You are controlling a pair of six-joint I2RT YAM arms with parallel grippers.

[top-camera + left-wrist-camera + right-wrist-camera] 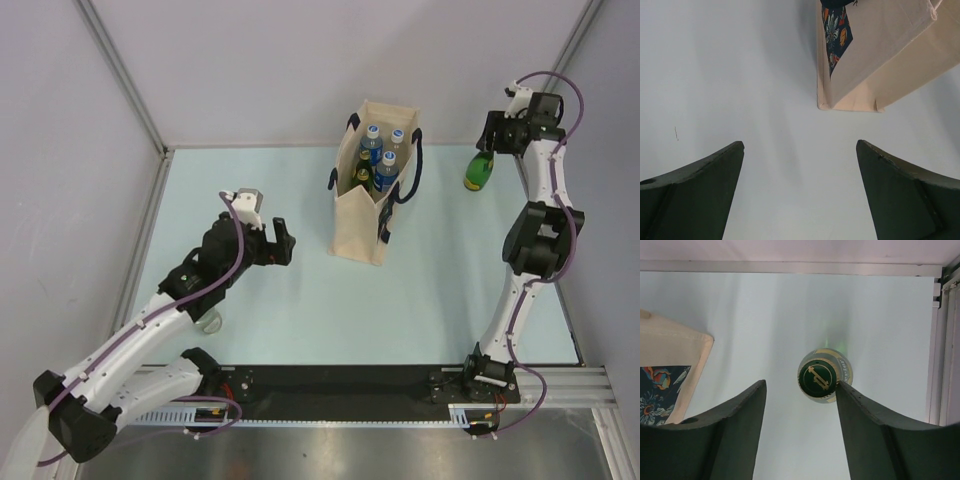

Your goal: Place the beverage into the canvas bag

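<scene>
Right wrist view: the right gripper [800,385] has its dark jaws spread wide. The round green glass bottle [825,376] with a dark green, gold-marked cap stands upright just past the tips, its edge beside the right-hand finger [875,430]. In the top external view this bottle [479,172] stands on the pale blue-green table [300,300] near the far right corner, under the right gripper [492,140] and well apart from the upright beige canvas bag with navy strap handles [360,225]. The bag's mouth shows blue-capped plastic bottles [388,160] inside. The left gripper [800,144] is also spread apart and holds nothing, hanging over bare table with the bag's bottom corner [880,60] ahead.
</scene>
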